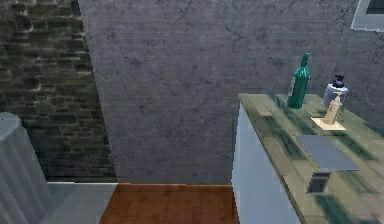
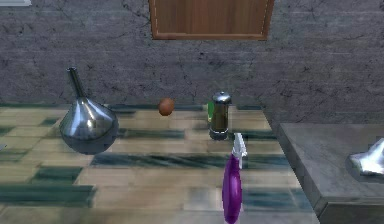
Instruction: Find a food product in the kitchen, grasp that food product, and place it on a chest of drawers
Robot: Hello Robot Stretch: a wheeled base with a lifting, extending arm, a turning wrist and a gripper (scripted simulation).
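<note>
Where the rough grey wall (image 2: 80, 60) runs along the back, the long surface (image 2: 150, 172) with its mottled green and tan top spreads across the arm side view. It shows again at the forward view's right, above a pale cabinet front (image 1: 255, 175). A dark brick wall (image 1: 40, 70) stands at the forward view's left and a strip of wooden floor (image 1: 170, 205) lies along its bottom, with a grey rounded bin (image 1: 15, 170) at the left edge. A grey slab (image 2: 335, 160) is set in the surface at the arm side view's right, and a wooden panel (image 2: 210, 18) hangs on the wall above. On the surface stand a shiny metal flask (image 2: 88, 124) with a wide belly and thin neck, a green bottle (image 1: 299, 82), a purple spray bottle (image 2: 233, 188) near the front edge, and a metal canister (image 2: 220, 112). The small round brown thing (image 2: 167, 106), perhaps the food product, lies toward the wall between flask and canister, apart from both. The claw's state, and where the brown thing lies relative to it, cannot be told.
</note>
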